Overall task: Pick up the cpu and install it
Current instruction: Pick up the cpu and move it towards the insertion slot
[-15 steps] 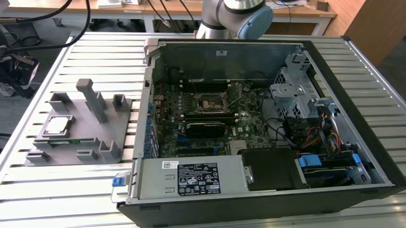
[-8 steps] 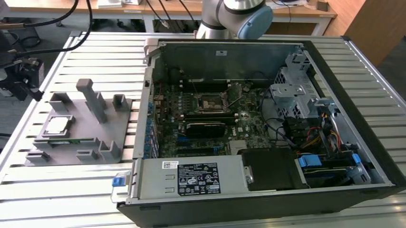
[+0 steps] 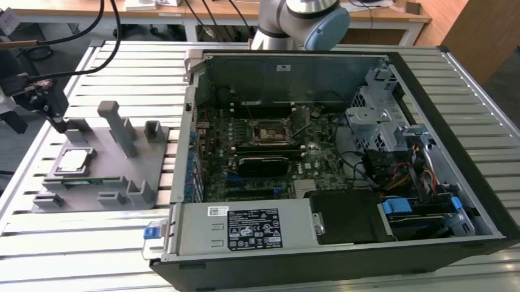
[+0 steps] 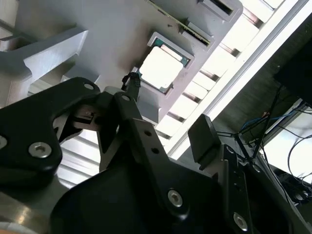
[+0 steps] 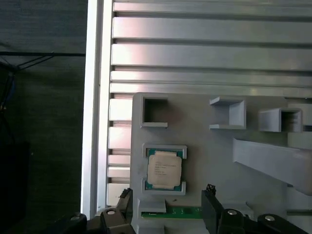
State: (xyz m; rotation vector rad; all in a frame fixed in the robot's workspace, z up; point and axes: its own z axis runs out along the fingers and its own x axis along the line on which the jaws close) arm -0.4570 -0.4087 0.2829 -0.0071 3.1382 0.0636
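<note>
The cpu (image 3: 75, 161) is a small silvery square chip lying flat in a framed pocket of the grey fixture plate (image 3: 122, 176), to the exterior view's left of the computer case. It shows in both wrist views too, as the cpu (image 5: 164, 169) and as a bright square, the cpu (image 4: 161, 66). My gripper (image 3: 55, 125) hangs above the fixture's far left corner, a little beyond the chip. Its fingers (image 5: 209, 194) are apart, so my gripper (image 5: 168, 197) is open with nothing in it. The motherboard socket (image 3: 268, 132) sits inside the case.
The open black computer case (image 3: 455, 140) lies on the slatted metal table (image 3: 122, 61), with cables and a drive cage on the exterior view's right. A green memory stick (image 5: 183, 212) lies in the fixture beside the chip. Grey posts (image 3: 114, 125) stand up from the fixture.
</note>
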